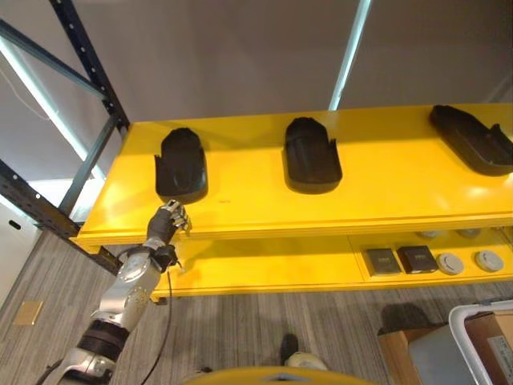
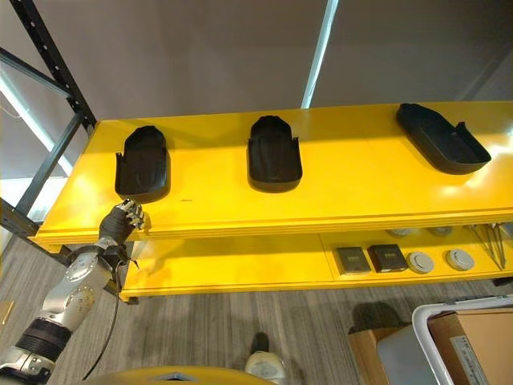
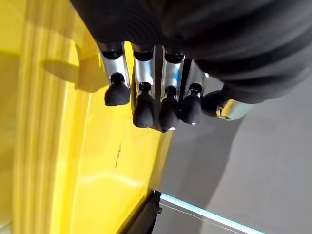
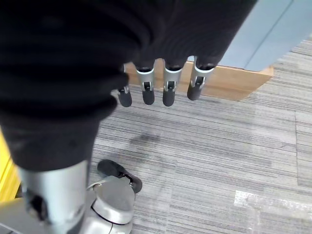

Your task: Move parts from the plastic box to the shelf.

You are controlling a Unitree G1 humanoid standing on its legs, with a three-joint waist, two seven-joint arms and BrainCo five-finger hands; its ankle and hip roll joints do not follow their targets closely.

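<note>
Down at the lower right of the head views a plastic box (image 2: pixel 473 341) with a pale rim stands on the striped carpet floor (image 2: pixel 240 329), with a brown cardboard box (image 2: pixel 473 341) inside it; no parts can be made out in it. Beyond it the big yellow shelf (image 1: pixel 385 172) spans the scene, its top board carrying three black moulded parts well apart in a row: the left part (image 1: pixel 181 164), the middle part (image 1: pixel 312 156) and the right part (image 1: pixel 471 138), the last one lying at an angle. On the lower board (image 1: pixel 272 265), towards the right, lie two dark square pieces (image 1: pixel 401 260) side by side and two round pale discs (image 1: pixel 469 262) just beside them. A dark metal rack frame (image 1: pixel 88 72) rises at the left. The left hand (image 1: pixel 173 216) is raised at the front edge of the top board, just below the left part and apart from it, its fingers (image 3: pixel 145 111) curled together and holding nothing. The right hand (image 4: pixel 161 73) hangs above the carpet, its fingers (image 4: pixel 168 92) hanging loose and empty
</note>
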